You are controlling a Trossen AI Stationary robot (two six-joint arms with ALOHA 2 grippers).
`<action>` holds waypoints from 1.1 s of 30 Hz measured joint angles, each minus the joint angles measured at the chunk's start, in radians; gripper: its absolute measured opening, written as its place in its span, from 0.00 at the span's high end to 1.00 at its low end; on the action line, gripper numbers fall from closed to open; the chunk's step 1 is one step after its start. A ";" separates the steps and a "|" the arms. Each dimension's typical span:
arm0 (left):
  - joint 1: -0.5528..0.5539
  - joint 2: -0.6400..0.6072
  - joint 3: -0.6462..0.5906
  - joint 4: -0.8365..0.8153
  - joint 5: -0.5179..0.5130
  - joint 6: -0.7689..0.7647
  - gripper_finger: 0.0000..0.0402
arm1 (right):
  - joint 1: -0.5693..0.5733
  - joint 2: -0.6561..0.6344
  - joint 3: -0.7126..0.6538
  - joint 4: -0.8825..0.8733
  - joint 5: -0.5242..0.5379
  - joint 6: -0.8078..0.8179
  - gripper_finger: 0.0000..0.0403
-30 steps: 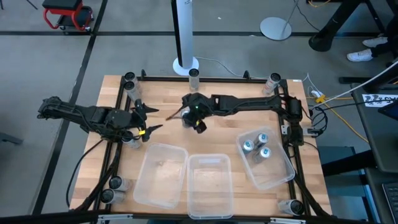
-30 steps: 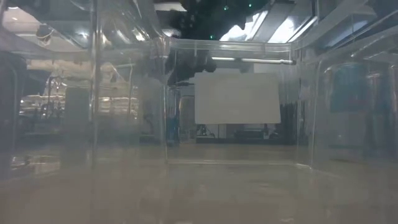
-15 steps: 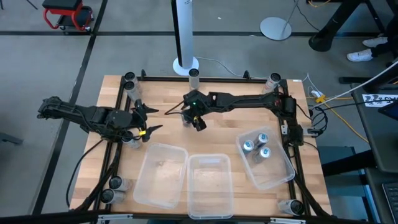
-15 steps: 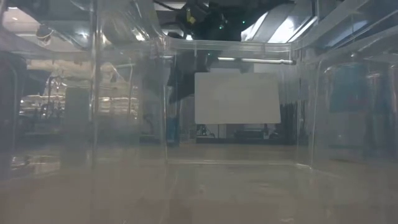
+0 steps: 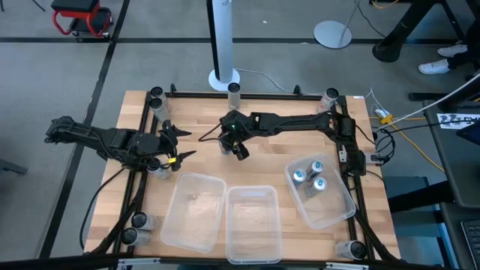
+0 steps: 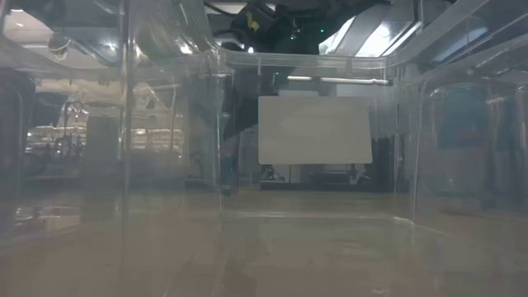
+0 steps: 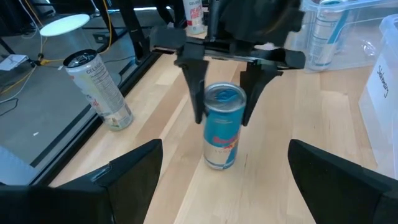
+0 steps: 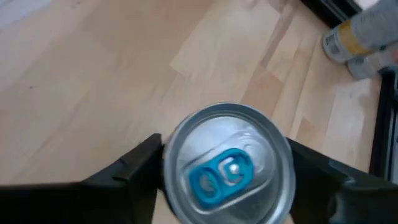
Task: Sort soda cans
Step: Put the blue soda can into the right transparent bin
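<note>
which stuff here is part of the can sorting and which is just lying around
Part of the job:
- blue can between the right gripper fingers
- three cans in the right bin
- two other clear bins
- cans at the table edges
- left gripper, waiting, fingers open

Lying about:
- white pole stand
- red stool

The worktop (image 5: 255, 169) is pale, smooth, matt planked wood. The soda can (image 7: 222, 126) is glossy blue and silver metal with a brushed top. The bins (image 5: 195, 211) are clear, shiny plastic. The right tool (image 7: 222, 102) looks matt black.
</note>
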 joint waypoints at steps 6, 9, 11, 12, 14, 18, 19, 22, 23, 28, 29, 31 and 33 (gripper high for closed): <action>0.000 0.000 0.000 -0.006 0.000 0.000 0.17 | 0.008 -0.038 -0.003 -0.055 0.015 -0.026 0.39; 0.000 0.000 0.000 -0.018 0.000 0.000 0.17 | 0.022 -0.090 -0.003 -0.088 0.054 -0.038 0.39; 0.000 0.000 0.000 -0.024 0.000 -0.002 0.17 | 0.038 -0.128 -0.003 -0.121 0.074 -0.039 0.39; 0.000 0.000 0.000 -0.025 0.000 -0.002 0.17 | 0.047 -0.149 -0.003 -0.138 0.091 -0.040 0.39; 0.000 0.000 0.000 -0.025 0.000 -0.003 0.17 | 0.067 -0.189 -0.003 -0.182 0.125 -0.039 0.39; 0.000 0.000 0.000 -0.024 0.000 -0.004 0.17 | 0.111 -0.291 -0.002 -0.245 0.188 -0.017 0.40; 0.000 0.000 0.000 -0.024 0.000 -0.004 0.17 | 0.123 -0.317 -0.002 -0.266 0.201 -0.009 0.40; 0.000 0.000 0.000 -0.024 0.000 -0.004 0.17 | 0.163 -0.388 -0.001 -0.344 0.242 0.042 0.40; 0.000 0.000 0.000 -0.023 0.000 -0.004 0.17 | 0.179 -0.412 -0.002 -0.375 0.252 0.065 0.40; 0.000 0.000 0.000 -0.021 0.000 -0.005 0.17 | 0.264 -0.536 -0.001 -0.501 0.318 0.186 0.40; 0.000 0.000 0.000 -0.021 0.000 -0.007 0.17 | 0.282 -0.553 -0.001 -0.527 0.322 0.214 0.40; 0.000 0.000 0.000 -0.021 0.000 -0.009 0.17 | 0.320 -0.584 -0.001 -0.569 0.333 0.262 0.40; 0.000 0.000 0.000 -0.021 0.000 -0.012 0.17 | 0.361 -0.615 -0.001 -0.617 0.336 0.295 0.40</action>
